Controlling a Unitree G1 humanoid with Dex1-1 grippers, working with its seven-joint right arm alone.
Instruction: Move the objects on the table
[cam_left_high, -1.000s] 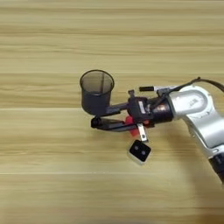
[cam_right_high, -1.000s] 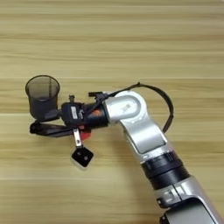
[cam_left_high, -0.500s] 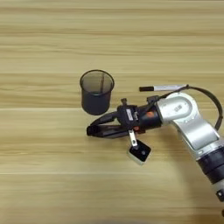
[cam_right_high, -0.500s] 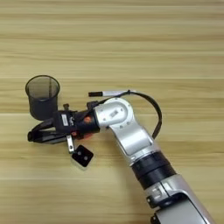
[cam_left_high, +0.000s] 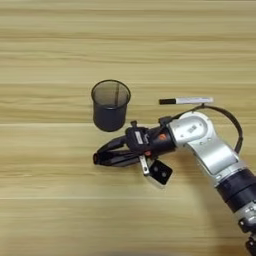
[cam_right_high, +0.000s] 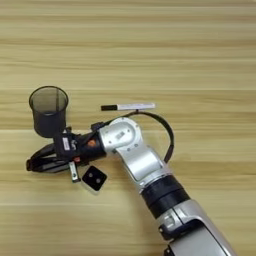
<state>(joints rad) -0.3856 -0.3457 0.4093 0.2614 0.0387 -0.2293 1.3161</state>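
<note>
While I look down on the light wooden surface (cam_left_high: 50, 50), my right pincer (cam_left_high: 100, 157) lies low and points to my left, just in front of the dark mesh cylindrical pen cup (cam_left_high: 110, 105), which stands upright a little behind it. The two black fingers look slightly spread at the root and close at the tips, but I cannot tell whether they pinch something. The thin pale-barrelled pen with black cap (cam_left_high: 186, 100) lies with its long axis left to right, behind the silver forearm (cam_left_high: 210, 150).

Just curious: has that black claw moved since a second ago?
Yes. The claw has slid left and toward the robot, away from the mesh cup.
</note>
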